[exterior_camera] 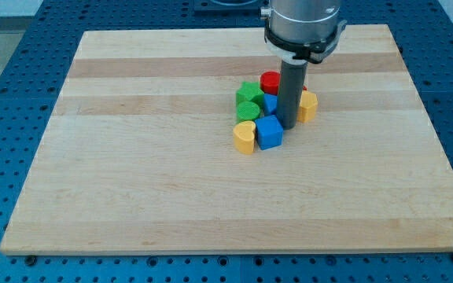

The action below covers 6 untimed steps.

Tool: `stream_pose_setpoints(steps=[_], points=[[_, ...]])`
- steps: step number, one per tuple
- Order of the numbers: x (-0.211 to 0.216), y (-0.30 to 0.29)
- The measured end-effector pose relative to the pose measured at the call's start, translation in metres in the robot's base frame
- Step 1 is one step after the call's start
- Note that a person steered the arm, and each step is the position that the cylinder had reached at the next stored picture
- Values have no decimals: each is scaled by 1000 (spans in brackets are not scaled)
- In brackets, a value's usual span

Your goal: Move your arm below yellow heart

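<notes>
The yellow heart (244, 135) lies near the board's middle, at the lower left of a tight cluster of blocks. My tip (286, 126) rests on the board just right of the blue cube (270, 132), which sits right beside the heart. The tip is to the right of the heart and slightly above its level. Another yellow block (308, 105) sits just right of the rod. The rod hides part of the cluster behind it.
Two green blocks (249, 101) sit above the heart. A red cylinder (270, 82) is at the cluster's top, and a second blue block (270, 104) is partly hidden by the rod. The wooden board (132, 157) lies on a blue perforated table.
</notes>
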State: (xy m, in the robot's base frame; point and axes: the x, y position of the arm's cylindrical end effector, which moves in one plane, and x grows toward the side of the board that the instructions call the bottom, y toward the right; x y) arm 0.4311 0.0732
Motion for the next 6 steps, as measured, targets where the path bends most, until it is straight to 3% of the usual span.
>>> stream_pose_setpoints(steps=[4,6], points=[[52,32],[94,1]])
